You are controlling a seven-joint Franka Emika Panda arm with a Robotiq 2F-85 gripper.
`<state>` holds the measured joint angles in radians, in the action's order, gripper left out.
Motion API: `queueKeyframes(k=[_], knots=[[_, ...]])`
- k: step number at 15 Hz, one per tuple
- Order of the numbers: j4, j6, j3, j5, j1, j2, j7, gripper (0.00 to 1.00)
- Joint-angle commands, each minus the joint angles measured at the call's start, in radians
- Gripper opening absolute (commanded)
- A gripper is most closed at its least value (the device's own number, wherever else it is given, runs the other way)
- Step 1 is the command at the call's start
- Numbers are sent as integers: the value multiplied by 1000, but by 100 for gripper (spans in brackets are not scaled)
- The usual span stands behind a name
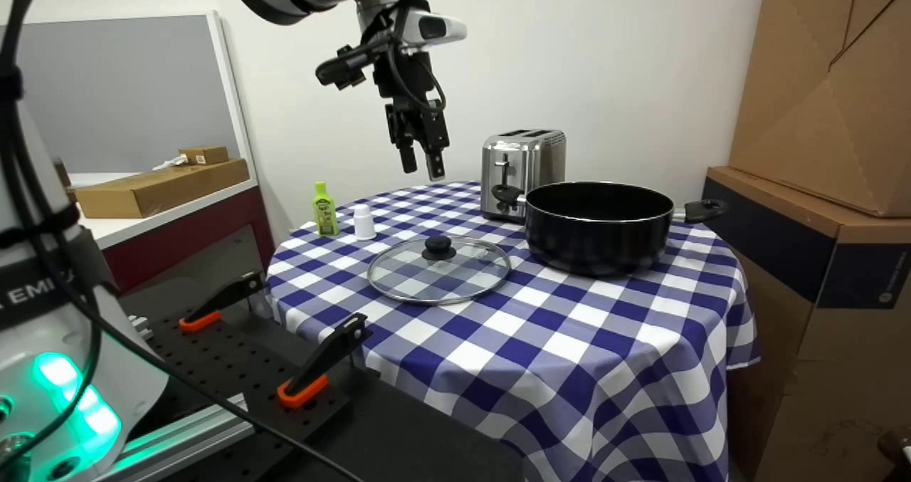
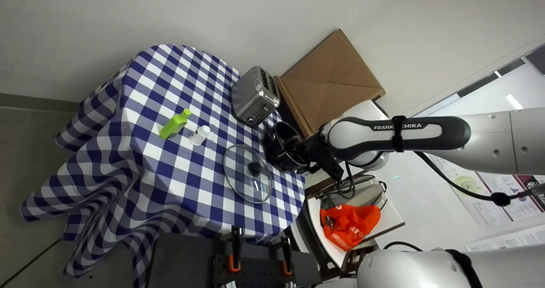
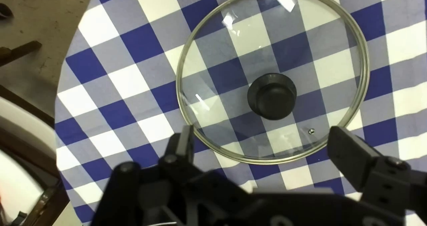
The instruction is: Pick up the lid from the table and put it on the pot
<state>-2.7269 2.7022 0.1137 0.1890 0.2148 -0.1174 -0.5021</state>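
Wrist view shows my gripper (image 3: 261, 129), jaws wide apart and holding nothing, well above the lid (image 3: 273, 65), which lies flat on the checkered table (image 3: 110, 132). I judge it stiff, fairly heavy and, being glass, breakable; it looks too broad to span, so I'd pinch the black knob (image 3: 275, 99), though that may be slick. In an exterior view, the pot (image 1: 598, 240) stands just right of the lid, its left handle (image 1: 507, 195) in front of the toaster (image 1: 527, 165); that side, I think, could crowd my lowering. Left and far, the green bottle (image 1: 325, 211) and white container (image 1: 364, 224) seem out of the way.
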Motion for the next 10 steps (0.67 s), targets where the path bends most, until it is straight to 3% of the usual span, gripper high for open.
queueKeyframes(k=[1, 4, 10], knots=[[68, 58, -44, 116, -18, 140, -62, 100], [125, 88, -100, 165, -62, 235, -91, 100], [219, 116, -175, 62, -185, 380, -49, 100]])
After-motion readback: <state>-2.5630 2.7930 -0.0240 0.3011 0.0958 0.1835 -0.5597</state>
